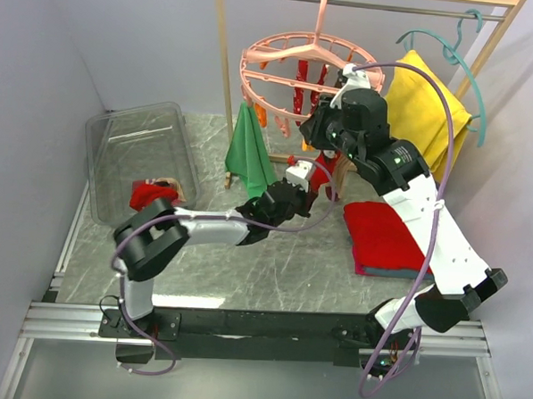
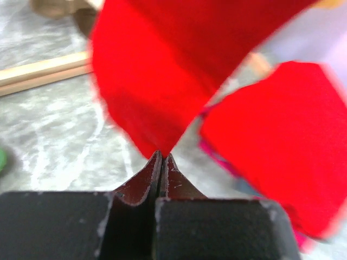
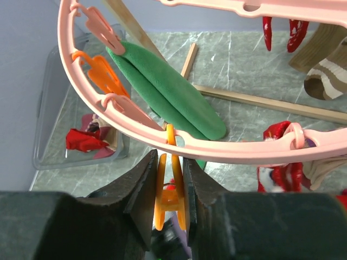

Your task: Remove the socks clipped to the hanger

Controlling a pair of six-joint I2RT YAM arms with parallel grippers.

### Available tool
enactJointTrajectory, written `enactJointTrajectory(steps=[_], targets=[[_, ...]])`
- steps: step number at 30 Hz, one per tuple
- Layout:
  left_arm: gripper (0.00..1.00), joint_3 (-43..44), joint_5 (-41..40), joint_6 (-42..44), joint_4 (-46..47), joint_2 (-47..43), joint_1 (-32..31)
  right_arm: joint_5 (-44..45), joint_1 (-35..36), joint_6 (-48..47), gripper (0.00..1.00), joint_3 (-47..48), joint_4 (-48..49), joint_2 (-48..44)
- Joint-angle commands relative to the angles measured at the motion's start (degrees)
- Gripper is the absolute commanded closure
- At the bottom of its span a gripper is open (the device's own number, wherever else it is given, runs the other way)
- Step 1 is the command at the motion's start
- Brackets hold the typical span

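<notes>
One gripper opening around a peg and one closed on a sock.
We see the right gripper (image 3: 169, 158) opening around an orange peg (image 3: 168, 205) that hangs under the hanger (image 3: 238, 154) ring; what the peg holds is hidden below the fingers. The left gripper (image 2: 161, 156) has its fingers together on the lowest tip of a red sock (image 2: 162, 65), whose upper part is cut off by the frame. Beside it the folded red cloth (image 2: 282, 162) is blurred. Other socks (image 3: 325, 81) hang at the far side of the ring, partly cut off. One more sock (image 3: 84, 140) lies in the clear bin (image 3: 65, 114), hard to make out.
</notes>
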Motion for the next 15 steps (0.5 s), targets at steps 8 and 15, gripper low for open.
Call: enactJointTrajectory(steps=[8,15], targets=[[0.99,-2.6,13.1,-10.3,-15.2,-13.4,-1.0,2.0,0.7,-2.1,0.35,1.0,-6.9,-2.1],[0.99,-2.3,18.1,-13.1,-18.4,-14.8,-1.1,1.7,0.7,-2.4,0.30,-1.9,-8.2,-8.2]])
